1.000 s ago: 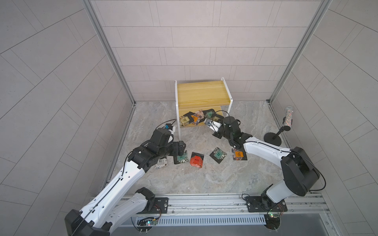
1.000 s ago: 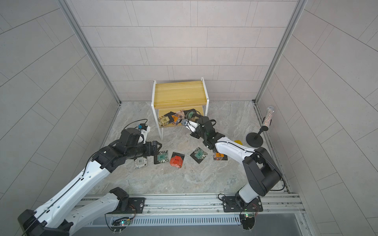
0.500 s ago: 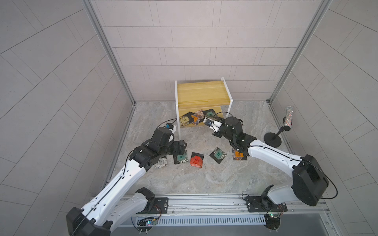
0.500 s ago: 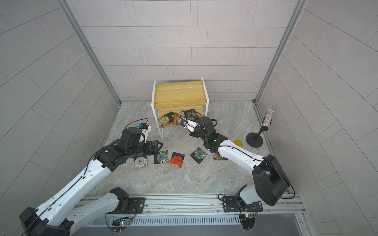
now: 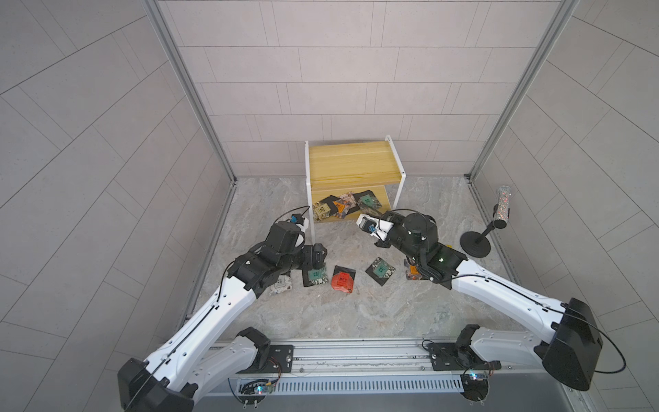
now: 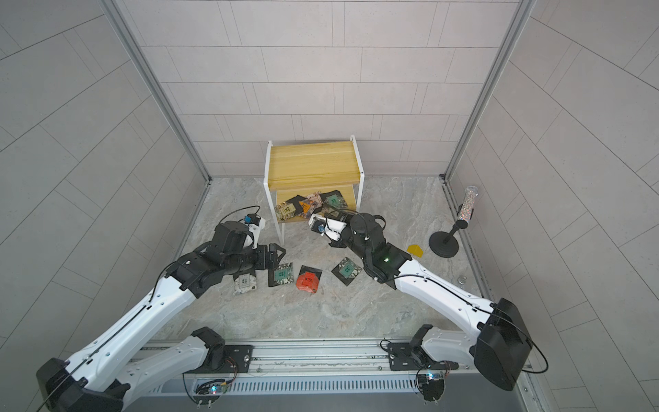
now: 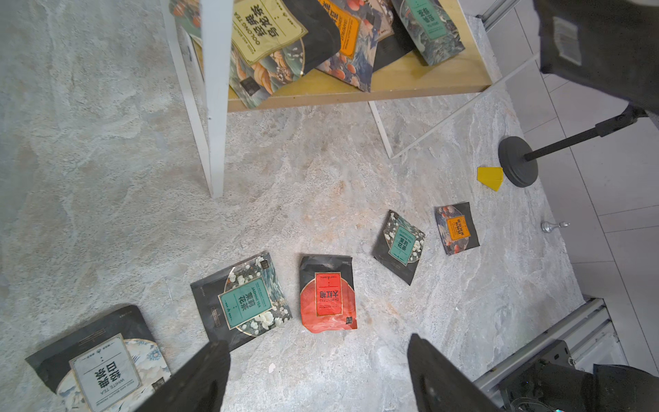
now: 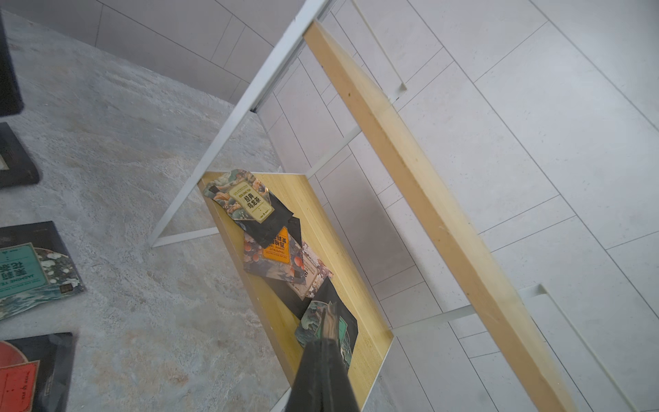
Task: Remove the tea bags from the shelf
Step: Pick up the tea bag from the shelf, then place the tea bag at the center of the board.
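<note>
Marbled tabletop [image 5: 356, 314] | right gripper [image 8: 328, 314] pressed shut, tip at teal tea bag [image 8: 343, 326], right end of shelf [image 5: 353, 160] lower board | left gripper [image 7: 315, 340] spread open above loose tea bags [image 7: 328, 292] nearer | orange tea bag [image 7: 457, 228] plain in left wrist view, behind right arm [image 6: 385, 264] in a top view

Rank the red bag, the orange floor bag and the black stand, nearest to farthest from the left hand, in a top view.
1. Red bag, floor, just right of the left hand.
2. Orange bag, floor, farther right.
3. Black stand, far right.
</note>
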